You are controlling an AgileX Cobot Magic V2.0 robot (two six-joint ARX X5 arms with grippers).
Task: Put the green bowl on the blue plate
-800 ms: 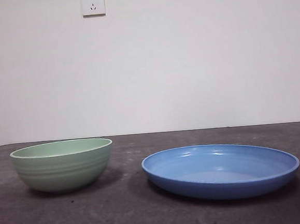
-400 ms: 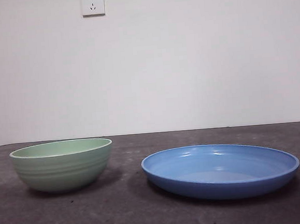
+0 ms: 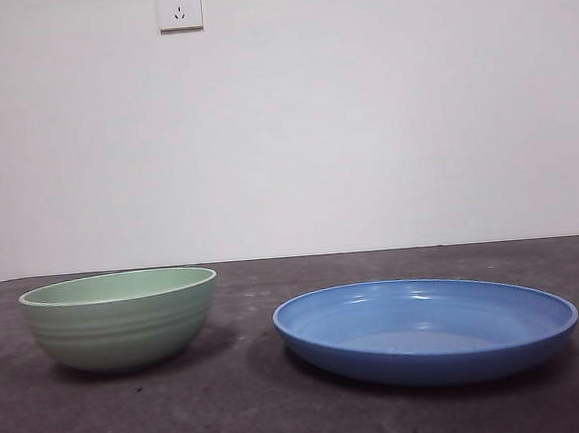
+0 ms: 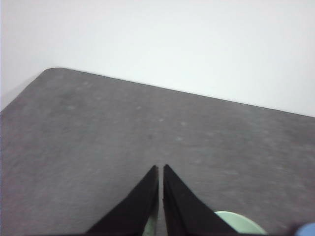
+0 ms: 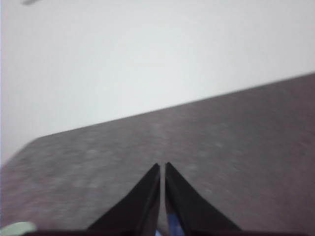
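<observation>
Green bowl [image 3: 121,318]: upright on the dark grey desk [image 3: 245,411], on the left in the front view, resting on its own base and apart from the plate. Blue plate [image 3: 426,328]: flat on the desk to the bowl's right, a strip of bare desk between the two, nothing lying in it. Wall: plain white behind the desk, with a white power socket [image 3: 180,6] high above the bowl. Left gripper [image 4: 160,169]: jaws pressed nearly together, holding nothing, raised over the desk; a sliver of the bowl's rim shows beside it. Right gripper [image 5: 162,167]: jaws likewise closed and empty, above bare desk. Neither arm appears in the front view.
</observation>
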